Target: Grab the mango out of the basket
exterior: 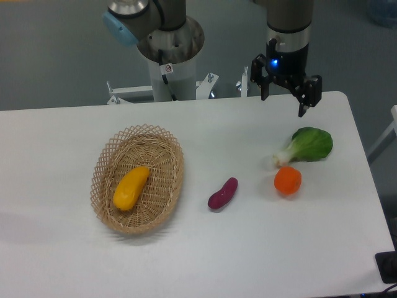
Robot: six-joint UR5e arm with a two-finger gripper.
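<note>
The mango (131, 187), smooth and yellow-orange, lies slanted inside the oval wicker basket (105, 162) on the left half of the white table. My gripper (284, 103) hangs far off at the back right, above the table's rear edge. Its two black fingers are spread wide apart with nothing between them, so it is open. The mango is fully visible and nothing touches it.
A small purple sweet potato (223, 193) lies to the right of the basket. A round orange fruit (288, 180) and a green leafy vegetable (308, 145) sit below the gripper. The robot's base column (170, 56) stands behind the table.
</note>
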